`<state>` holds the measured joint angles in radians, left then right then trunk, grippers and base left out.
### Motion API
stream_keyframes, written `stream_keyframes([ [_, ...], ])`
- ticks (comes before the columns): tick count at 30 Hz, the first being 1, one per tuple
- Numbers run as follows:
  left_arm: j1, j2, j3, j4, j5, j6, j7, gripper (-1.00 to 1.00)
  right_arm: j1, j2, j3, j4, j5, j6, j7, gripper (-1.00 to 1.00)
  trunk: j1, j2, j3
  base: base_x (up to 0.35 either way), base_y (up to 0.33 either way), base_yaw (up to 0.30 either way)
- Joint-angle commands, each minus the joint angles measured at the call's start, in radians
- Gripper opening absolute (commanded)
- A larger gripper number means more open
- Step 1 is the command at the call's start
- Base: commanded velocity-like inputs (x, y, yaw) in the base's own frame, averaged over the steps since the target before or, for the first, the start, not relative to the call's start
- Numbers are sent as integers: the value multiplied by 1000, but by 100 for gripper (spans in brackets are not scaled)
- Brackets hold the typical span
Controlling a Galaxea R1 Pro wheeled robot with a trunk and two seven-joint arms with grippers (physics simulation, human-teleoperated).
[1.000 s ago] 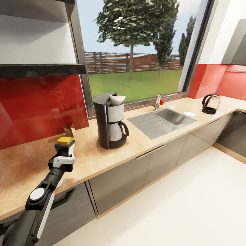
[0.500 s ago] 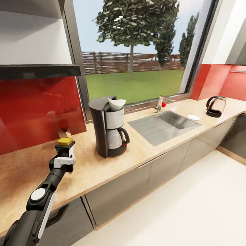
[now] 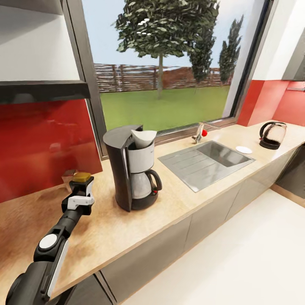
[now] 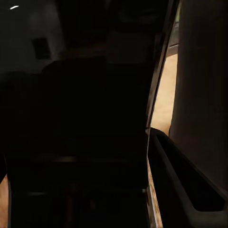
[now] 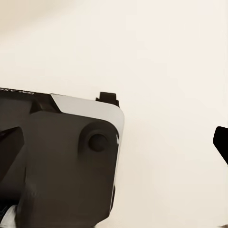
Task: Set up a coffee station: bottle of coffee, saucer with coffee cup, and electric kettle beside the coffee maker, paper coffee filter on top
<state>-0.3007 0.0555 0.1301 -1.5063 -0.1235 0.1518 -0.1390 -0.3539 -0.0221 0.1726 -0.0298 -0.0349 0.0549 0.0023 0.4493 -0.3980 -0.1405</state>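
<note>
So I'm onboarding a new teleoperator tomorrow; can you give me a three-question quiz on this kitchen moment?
1. True or false: a paper filter already sits in the top of the coffee maker.
2. The electric kettle stands: A) beside the coffee maker, B) on the counter beyond the sink, C) on the floor.
3. What colour is the cap of the bottle at the left gripper?

Key: 1 true; 2 B; 3 yellow.

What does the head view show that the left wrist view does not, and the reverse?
Head view alone: the coffee maker with a paper filter on top, the sink, the electric kettle far along the counter, and the yellow lid of the coffee bottle at the left gripper. Left wrist view alone: a close, very dark shape beside one dark finger. Both share the tan countertop.
</note>
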Motion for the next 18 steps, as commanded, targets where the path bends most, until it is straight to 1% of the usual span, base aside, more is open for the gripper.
stream_keyframes([
  [1, -1, 0, 1, -2, -12, 4, -10, -100, 0, -1, 7, 0, -4, 6, 0, 100, 1, -2, -2, 57, 15, -94],
  [4, -10, -1, 0, -1, -13, 10, -10, -100, 1, -8, 8, 3, -3, 6, 1, 100, 1, -2, -2, 25, 7, -41],
  [6, -39, -1, 1, 4, -13, 36, -10, -100, 2, -10, 8, 4, -2, 6, 2, 100, 1, -2, -2, 8, 2, -13],
  [7, -91, 1, -1, 43, -15, 89, -10, -100, 21, -14, 8, 5, -2, 5, 2, 100, 1, -2, -2, 1, 0, -2],
  [10, -142, 5, 0, 114, -16, 99, -11, -100, 32, -26, 8, 5, -3, 5, 1, 100, 1, -2, -2, 0, 0, 0],
  [13, -171, 7, 1, 175, -17, 97, -11, -100, 34, -29, 8, 4, -3, 7, -3, 100, 1, -2, -2, 0, 0, 0],
  [14, -176, 8, 1, 194, -17, 92, -11, -100, 34, -29, 8, 4, -3, 8, -4, 100, 1, -2, -2, 0, 0, 0],
  [15, -180, 8, 2, 220, -16, 72, -11, -100, 35, -29, 8, 3, -3, 8, -4, 100, 1, -2, -2, 0, 0, 0],
  [17, -182, 4, 5, 263, -16, -3, -10, -100, 35, -26, 10, 2, -1, 7, -5, 100, 1, -2, -2, 0, 0, 0],
  [18, -182, 3, 5, 279, -16, -27, -10, -100, 35, -26, 10, 1, -1, 7, -5, 100, 1, -2, -2, 0, 0, 0],
])
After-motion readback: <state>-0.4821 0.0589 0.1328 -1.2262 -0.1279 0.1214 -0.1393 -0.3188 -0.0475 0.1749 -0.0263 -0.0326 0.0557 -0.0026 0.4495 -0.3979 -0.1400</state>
